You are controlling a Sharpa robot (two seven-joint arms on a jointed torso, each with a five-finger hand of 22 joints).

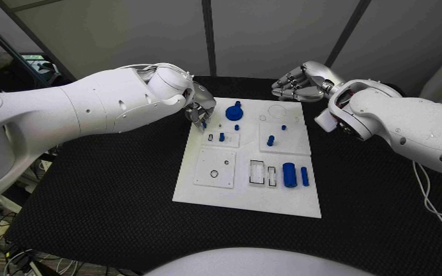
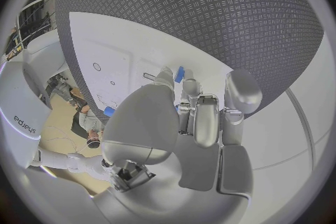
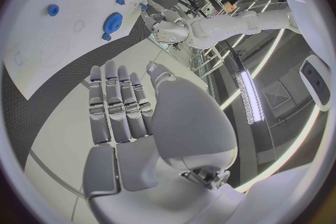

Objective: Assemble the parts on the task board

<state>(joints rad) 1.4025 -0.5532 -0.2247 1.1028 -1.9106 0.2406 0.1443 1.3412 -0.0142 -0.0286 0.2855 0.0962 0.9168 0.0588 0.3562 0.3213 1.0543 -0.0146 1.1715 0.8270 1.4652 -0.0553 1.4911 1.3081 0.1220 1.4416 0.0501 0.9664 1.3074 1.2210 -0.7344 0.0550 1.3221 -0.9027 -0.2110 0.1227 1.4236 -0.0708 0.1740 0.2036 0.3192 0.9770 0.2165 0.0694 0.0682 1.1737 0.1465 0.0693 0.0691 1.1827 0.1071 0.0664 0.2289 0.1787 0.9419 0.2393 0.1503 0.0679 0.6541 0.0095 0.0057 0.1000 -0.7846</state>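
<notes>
I am seeing the left hand [image 1: 200, 108] reaching down at the far left corner of the white task board [image 1: 210, 190], reaching for a small blue part [image 2: 180, 73] below its fingertips. The right hand [image 1: 296, 86] is hovering past the far right corner, holding nothing, fingers curled in. A blue gear [image 1: 234, 112] and blue cylinders [image 1: 290, 174] are sitting on the board.

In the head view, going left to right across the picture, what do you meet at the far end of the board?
Left robot hand → blue gear → empty round recess → right robot hand.
</notes>
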